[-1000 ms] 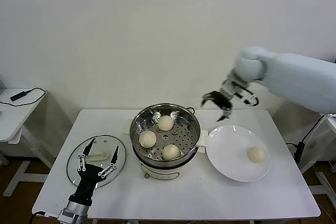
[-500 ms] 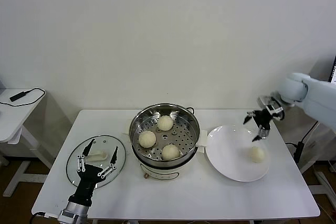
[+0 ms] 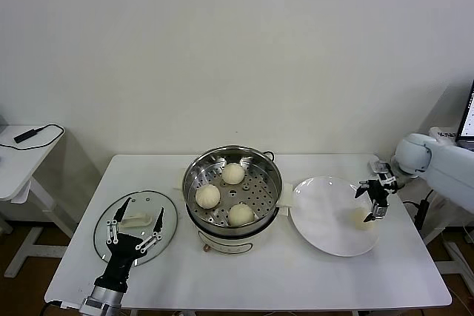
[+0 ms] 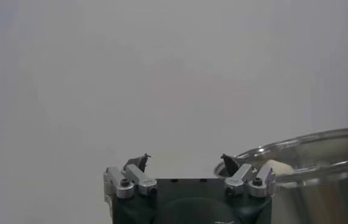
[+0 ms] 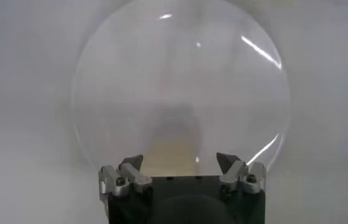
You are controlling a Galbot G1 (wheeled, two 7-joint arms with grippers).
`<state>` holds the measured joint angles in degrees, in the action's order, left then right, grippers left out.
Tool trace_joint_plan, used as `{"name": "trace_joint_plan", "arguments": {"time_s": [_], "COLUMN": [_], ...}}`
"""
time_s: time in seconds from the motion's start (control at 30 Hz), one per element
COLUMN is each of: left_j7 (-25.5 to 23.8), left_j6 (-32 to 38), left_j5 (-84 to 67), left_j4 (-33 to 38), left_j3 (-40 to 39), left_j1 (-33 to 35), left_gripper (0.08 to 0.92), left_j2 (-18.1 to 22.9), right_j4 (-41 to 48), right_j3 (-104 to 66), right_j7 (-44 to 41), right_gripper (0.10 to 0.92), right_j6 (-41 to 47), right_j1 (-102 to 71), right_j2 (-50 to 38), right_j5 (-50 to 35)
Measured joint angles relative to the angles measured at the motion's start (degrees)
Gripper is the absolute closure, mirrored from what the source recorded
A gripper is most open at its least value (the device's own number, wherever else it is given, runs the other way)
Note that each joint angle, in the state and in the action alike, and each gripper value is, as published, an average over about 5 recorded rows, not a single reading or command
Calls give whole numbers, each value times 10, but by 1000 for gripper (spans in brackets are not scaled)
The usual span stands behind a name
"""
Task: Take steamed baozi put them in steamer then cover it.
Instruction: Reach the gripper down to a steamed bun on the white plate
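Observation:
Three cream-white baozi (image 3: 208, 196) lie on the perforated tray inside the shiny steamer (image 3: 194, 172) at the table's middle. A fourth baozi (image 3: 361, 217) sits on the white plate (image 3: 322, 216) to the right. My right gripper (image 3: 375, 199) is open, low over that baozi at the plate's right side; in the right wrist view the baozi (image 5: 173, 156) lies between the open fingertips (image 5: 131, 163). The glass cover (image 3: 132, 212) with its white handle lies flat at the left. My left gripper (image 3: 135, 229) is open just in front of the cover, parked.
The steamer's rim (image 4: 320, 152) shows in the left wrist view. A small side table (image 3: 22, 155) with a black device and cable stands at the far left. A laptop edge (image 3: 466, 120) shows at the far right. A wall is behind.
My right gripper has swung from above the steamer's right rim across to the plate's right side and come down over the fourth baozi. The left arm has not moved.

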<state>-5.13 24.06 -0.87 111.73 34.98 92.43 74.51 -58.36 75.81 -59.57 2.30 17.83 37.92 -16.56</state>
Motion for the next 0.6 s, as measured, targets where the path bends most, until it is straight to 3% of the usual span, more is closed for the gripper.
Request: {"name": "trace_joint_plan", "arguments": {"time_s": [0.43,0.6], "left_j7": [0,0], "left_j6": [1,2], "left_j5": [2,2], "left_j4": [-2,-4], "left_j3": [1,1], "left_j1": [0,-2], "left_gripper": [177,177], "left_j2": [1,1], "right_j4": [22,23], "right_j3": [-17,-20], "right_j7": [7,11], "right_gripper": [205,278], "right_j6": [5,6], "right_j1": [-32,-37], "right_j2": [10,10], "right_j5": [13,14]}}
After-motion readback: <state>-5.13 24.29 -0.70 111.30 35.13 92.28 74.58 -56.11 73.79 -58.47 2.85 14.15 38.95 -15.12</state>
